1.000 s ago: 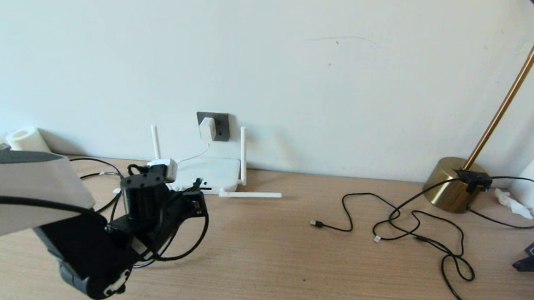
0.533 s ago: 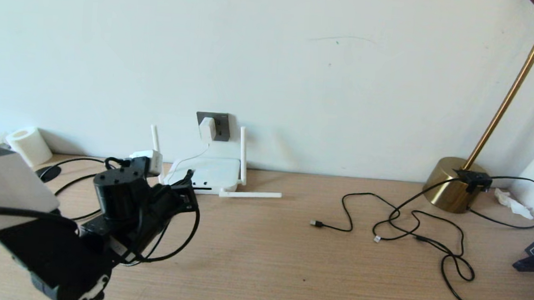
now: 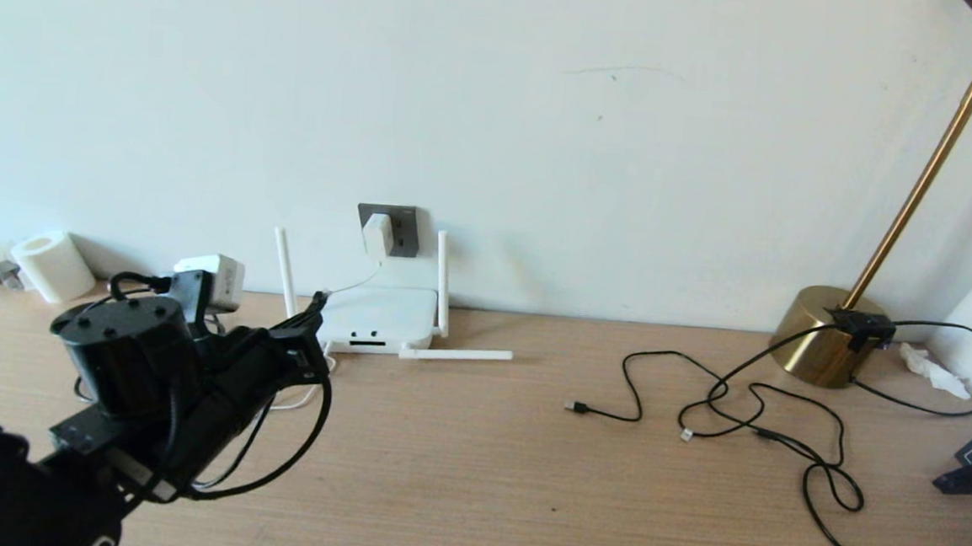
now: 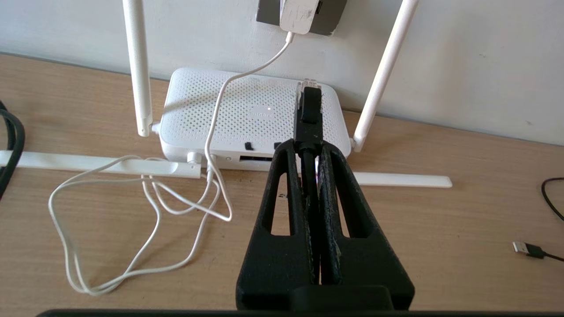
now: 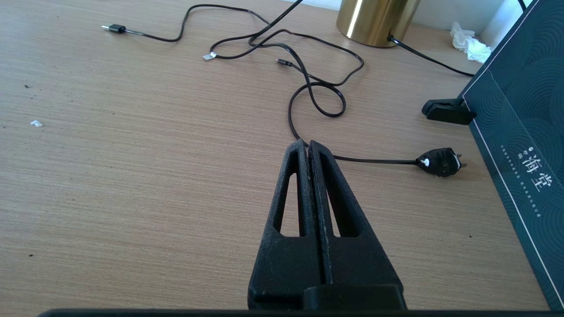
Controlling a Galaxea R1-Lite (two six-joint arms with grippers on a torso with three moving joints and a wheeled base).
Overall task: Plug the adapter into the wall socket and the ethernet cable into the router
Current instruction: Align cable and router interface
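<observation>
Straight ahead of my left hand (image 4: 310,147): router (image 4: 246,119) on tabletop (image 4: 440,229), ports facing me. Hand clamped on ethernet cable (image 4: 308,114), plug's long axis pointing over router top, so must drop to port level. Adapter (image 4: 298,15) already in wall socket (image 4: 330,13). Right hand (image 5: 308,145) closed, empty, well apart.

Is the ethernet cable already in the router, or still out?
Out. The left gripper holds the ethernet cable with its clear plug in the air above the router, short of the ports on its front edge.
</observation>
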